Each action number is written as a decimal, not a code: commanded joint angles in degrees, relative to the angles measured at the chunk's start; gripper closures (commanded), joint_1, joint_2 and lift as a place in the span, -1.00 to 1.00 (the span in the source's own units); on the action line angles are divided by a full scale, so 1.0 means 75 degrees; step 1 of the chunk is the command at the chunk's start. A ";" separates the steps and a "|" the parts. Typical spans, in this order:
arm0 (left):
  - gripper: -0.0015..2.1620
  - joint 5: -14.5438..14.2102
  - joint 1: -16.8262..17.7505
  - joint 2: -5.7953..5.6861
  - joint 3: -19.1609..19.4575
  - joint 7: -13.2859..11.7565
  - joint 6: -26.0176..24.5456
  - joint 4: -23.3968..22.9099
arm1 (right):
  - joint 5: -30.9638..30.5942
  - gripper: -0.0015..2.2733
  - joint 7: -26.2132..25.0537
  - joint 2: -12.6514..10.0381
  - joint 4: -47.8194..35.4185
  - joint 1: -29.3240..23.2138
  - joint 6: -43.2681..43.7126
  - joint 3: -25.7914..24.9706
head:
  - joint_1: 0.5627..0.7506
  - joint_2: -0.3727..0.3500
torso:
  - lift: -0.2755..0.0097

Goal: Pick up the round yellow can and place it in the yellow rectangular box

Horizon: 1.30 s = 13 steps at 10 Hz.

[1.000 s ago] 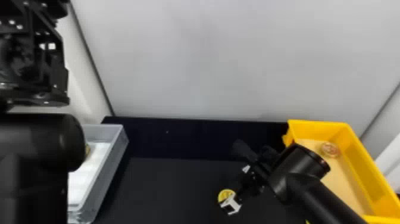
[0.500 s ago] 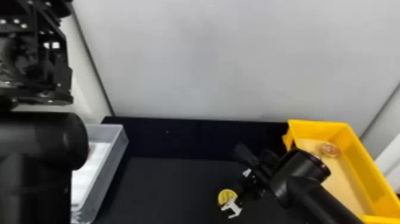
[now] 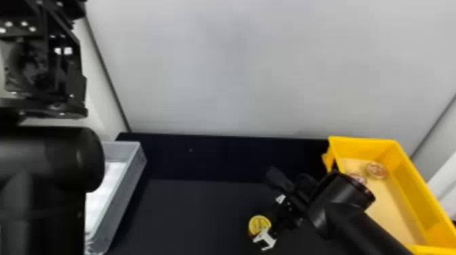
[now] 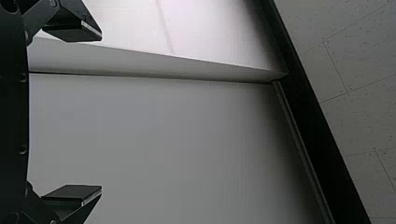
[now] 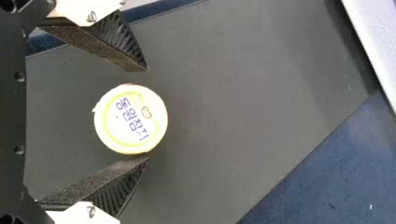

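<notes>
Head view: round yellow can [image 3: 260,223], lid up, axis vertical, near five o'clock — right gripper's black fingers [image 5: 100,178] wide apart, gripping nothing.

Yellow rectangular box [image 3: 407,174]: I am viewing smooth plastic.
Grey tray [image 3: 122,190]: I am viewing smooth plastic.
Black tabletop [image 3: 193,213]: looking matt.

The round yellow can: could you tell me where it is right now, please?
In the head view, the can is on the dark table, low and right of centre, left of the yellow rectangular box and at the right gripper.
</notes>
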State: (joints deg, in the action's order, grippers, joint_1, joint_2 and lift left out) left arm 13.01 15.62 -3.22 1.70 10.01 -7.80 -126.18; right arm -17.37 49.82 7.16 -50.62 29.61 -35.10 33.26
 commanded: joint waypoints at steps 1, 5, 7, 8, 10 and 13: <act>-0.88 0.0000 0.0004 0.0007 -0.0005 0.0003 0.0009 0.0007 | -0.0064 -0.89 -0.0018 0.0030 0.0000 0.0025 0.0037 0.0102 | 0.07 0.18 | 0.86; -0.88 -0.0023 0.0004 -0.0005 -0.0005 -0.0009 0.0044 0.0030 | -0.0087 -0.86 -0.0030 0.0088 0.0140 0.0118 0.0248 0.0431 | 0.07 0.18 | 0.86; -0.88 -0.0035 -0.0008 -0.0017 -0.0005 -0.0009 0.0056 0.0030 | -0.0064 -0.46 -0.0065 0.0100 0.0164 0.0130 0.0189 0.0478 | 0.07 0.18 | 0.86; -0.88 -0.0047 -0.0008 -0.0028 0.0007 -0.0009 0.0056 0.0042 | -0.0064 -0.35 -0.0077 0.0123 0.0093 0.0130 0.0096 0.0501 | 0.07 0.18 | 0.86; -0.88 -0.0059 -0.0020 -0.0040 0.0019 -0.0033 0.0032 0.0019 | -0.0064 -0.29 0.0029 0.0182 -0.0094 0.0130 -0.0033 0.0607 | 0.07 0.18 | 0.86; -0.88 -0.0094 -0.0125 -0.0052 0.0019 -0.0033 -0.0085 -0.0087 | -0.1342 -0.29 0.1084 0.0463 -0.1805 -0.0245 -0.1382 0.0173 | 0.07 0.18 | 0.86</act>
State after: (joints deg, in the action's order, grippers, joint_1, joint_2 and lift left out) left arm 12.43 15.08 -3.54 1.85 9.75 -7.94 -126.37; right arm -21.41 54.49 9.43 -56.69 29.38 -39.76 36.88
